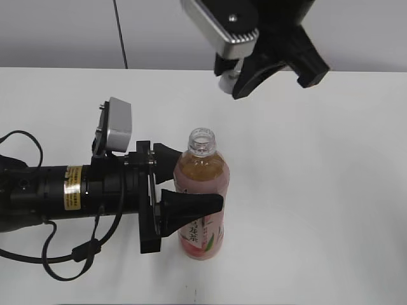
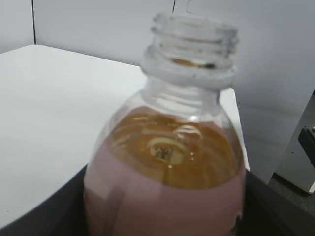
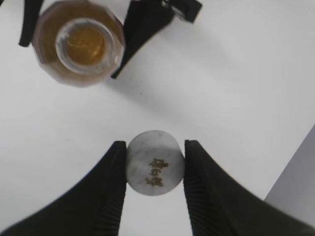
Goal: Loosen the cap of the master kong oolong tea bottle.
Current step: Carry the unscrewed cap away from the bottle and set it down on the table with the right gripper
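A white bench before a pale grey wall, with the cap already lifted clear of the bottle.

The master kong oolong tea bottle [image 1: 201,203], slim clear plastic with amber tea and a pink-and-white label, is stood upright toward the near edge of the bench [image 1: 331,190], neck open. It is clamped at mid-body by the left gripper [image 1: 191,181]. The small white cap [image 3: 155,162], marked with a dark logo, is pinched between the jaws of the right gripper [image 3: 154,169], raised toward the far edge. The bottle is judged fairly heavy, squeezable and easily spilled; the label band is best held.
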Tool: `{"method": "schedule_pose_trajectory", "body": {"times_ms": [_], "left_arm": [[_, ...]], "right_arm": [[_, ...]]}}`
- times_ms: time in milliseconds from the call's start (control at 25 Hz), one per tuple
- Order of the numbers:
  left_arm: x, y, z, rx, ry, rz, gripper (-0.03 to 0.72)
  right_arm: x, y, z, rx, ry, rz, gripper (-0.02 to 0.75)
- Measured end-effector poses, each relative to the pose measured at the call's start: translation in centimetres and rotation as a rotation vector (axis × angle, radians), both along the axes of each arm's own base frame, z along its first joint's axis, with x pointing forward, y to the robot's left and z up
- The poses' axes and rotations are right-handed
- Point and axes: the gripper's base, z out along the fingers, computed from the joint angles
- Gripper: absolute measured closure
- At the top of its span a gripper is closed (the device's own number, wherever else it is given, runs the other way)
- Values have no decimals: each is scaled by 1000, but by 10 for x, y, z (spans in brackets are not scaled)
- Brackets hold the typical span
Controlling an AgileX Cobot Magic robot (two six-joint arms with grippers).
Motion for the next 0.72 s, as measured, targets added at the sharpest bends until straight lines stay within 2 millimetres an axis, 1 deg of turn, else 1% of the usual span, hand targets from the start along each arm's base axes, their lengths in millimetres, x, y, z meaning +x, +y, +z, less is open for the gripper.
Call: {"method": "schedule_pose_trajectory", "body": {"times_ms": [120,240,400,520,640,720], "left_arm": [[0,0,0,0,-1,0,225],[0,0,0,0,-1,0,225],[0,0,1,-1,-2,0,225],[0,0,1,-1,-2,0,225],[0,0,1,-1,-2,0,225],[0,0,1,-1,-2,0,225]], "right_arm": [[21,-27,-1,35,48,-196,466],[43,-54,-8,56,106,-403,466],[70,-85,-31,66,206,-685,466],[87,-105,-50,61,280,-925,466],[101,-122,-72,46,342,-1180,466],[108,-129,-86,36,384,-1302,466]]}}
